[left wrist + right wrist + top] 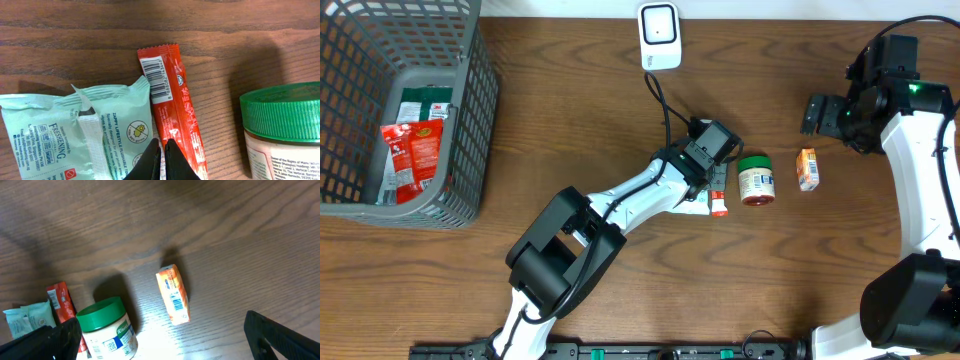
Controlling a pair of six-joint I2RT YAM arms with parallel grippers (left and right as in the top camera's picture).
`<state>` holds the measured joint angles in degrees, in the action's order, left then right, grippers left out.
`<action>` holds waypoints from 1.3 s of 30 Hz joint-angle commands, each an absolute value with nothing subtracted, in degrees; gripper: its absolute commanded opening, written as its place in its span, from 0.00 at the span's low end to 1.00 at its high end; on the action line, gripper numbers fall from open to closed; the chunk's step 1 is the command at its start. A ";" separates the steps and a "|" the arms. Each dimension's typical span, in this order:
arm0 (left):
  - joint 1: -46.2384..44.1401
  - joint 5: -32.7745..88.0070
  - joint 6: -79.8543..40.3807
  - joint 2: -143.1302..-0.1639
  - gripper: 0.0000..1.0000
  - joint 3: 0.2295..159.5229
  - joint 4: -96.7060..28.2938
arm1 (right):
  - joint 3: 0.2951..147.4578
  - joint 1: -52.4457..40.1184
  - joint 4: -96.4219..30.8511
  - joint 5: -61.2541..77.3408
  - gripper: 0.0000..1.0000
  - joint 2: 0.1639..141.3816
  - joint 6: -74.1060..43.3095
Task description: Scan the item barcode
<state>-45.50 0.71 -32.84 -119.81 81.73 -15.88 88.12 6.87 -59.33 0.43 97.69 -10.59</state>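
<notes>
Scanner (659,35) was seen from overhead at the counter's (570,120) far edge, well apart from the red sachet (719,205) lying beside a green-lidded jar (756,180). From the left wrist, the left jaws were seen pressed together above the seam where sachet and mint pouch (75,135) touched, barcode (155,80) turned up. From the right wrist, the right jaws were held wide apart, an orange box (173,295) framed between them.
</notes>
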 commanded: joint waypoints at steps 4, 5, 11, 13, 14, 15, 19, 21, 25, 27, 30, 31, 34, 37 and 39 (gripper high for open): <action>-45.45 -1.17 -33.12 -120.55 0.07 81.45 -15.75 | 89.17 7.14 -59.40 0.49 0.99 96.79 -10.20; -45.45 -1.17 -33.12 -120.53 0.07 81.45 -15.75 | 89.17 7.14 -59.40 0.49 0.99 96.79 -10.22; -45.45 -1.21 -33.12 -119.79 0.07 81.45 -15.73 | 89.17 7.14 -59.40 0.51 0.99 96.79 -10.20; -45.41 -2.33 -33.12 -119.39 0.07 81.47 -15.73 | 89.17 7.14 -59.40 0.49 0.99 96.79 -10.22; -45.41 -3.09 -33.12 -119.17 0.07 81.47 -15.73 | 89.17 7.14 -59.40 0.49 0.99 96.79 -10.22; -45.41 -3.27 -33.15 -118.91 0.07 81.52 -15.70 | 89.17 7.14 -59.40 0.49 0.99 96.79 -10.20; -45.41 -3.25 -33.36 -118.13 0.07 81.52 -15.68 | 89.17 7.14 -59.40 0.49 0.99 96.79 -10.20; -45.41 -3.22 -33.36 -118.08 0.07 81.52 -15.66 | 89.17 7.14 -59.40 0.49 0.99 96.79 -10.22; -45.45 1.26 -33.41 -118.08 0.08 81.49 -14.50 | 89.17 7.14 -59.40 0.49 0.99 96.79 -10.22; -45.65 2.20 -33.87 -118.10 0.08 81.49 -14.15 | 89.17 7.14 -59.40 0.49 0.99 96.79 -10.20; -46.30 2.13 -34.20 -118.28 0.07 81.49 -13.65 | 89.17 7.14 -59.40 0.51 0.99 96.79 -10.20; -46.72 2.13 -34.20 -118.67 0.07 81.49 -13.37 | 89.17 7.14 -59.40 0.49 0.99 96.79 -10.22; -47.40 1.91 -34.20 -119.79 0.08 81.49 -12.69 | 89.17 7.14 -59.40 0.49 0.99 96.79 -10.20; -47.55 -1.19 -34.17 -120.18 0.07 81.49 -12.71 | 89.17 7.14 -59.40 0.49 0.99 96.79 -10.22; -47.46 -2.15 -34.15 -120.16 0.07 81.49 -12.69 | 89.17 7.14 -59.40 0.49 0.99 96.79 -10.22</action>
